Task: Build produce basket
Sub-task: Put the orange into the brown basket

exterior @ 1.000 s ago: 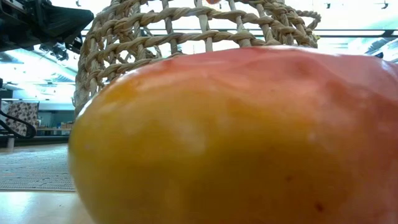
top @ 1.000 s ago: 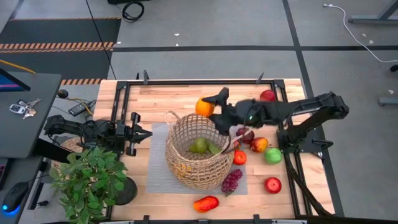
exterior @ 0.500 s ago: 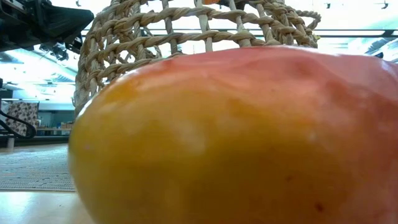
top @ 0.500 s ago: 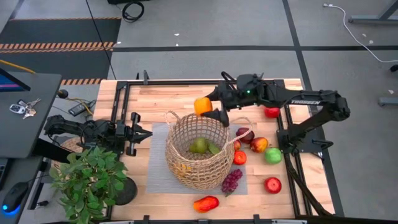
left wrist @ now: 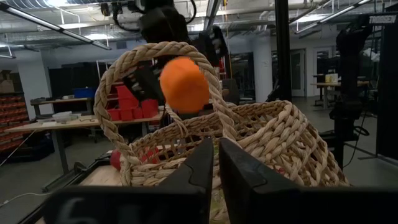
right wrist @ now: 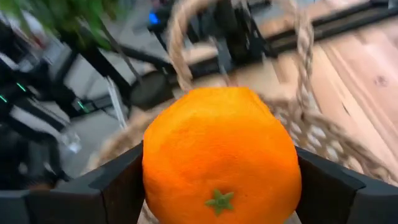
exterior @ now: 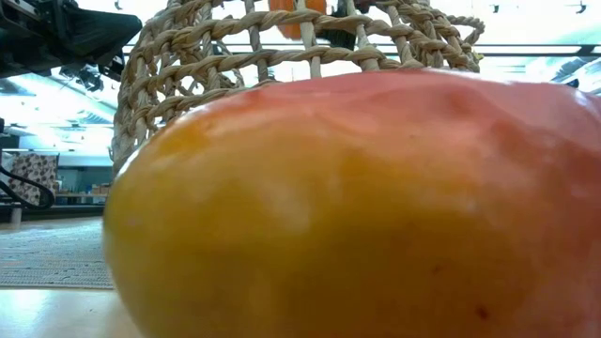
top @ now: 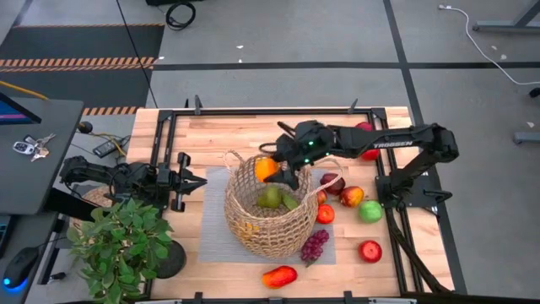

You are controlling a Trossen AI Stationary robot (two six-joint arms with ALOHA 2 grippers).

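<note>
Your right gripper (top: pixel 272 170) is clamped on an orange (top: pixel 265 168), with the basket (top: pixel 268 221) rim just below it. Your left gripper (top: pixel 199 181) waits with fingers closed and empty, the basket close ahead of it.

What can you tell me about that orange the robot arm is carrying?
The orange is a round, bright toy fruit with a dimpled skin and a small green star-shaped stem mark. The right gripper has its jaws shut on both sides of it. It hangs in the air at the rim of the basket, beside one loop handle, not yet resting on anything inside.
</note>
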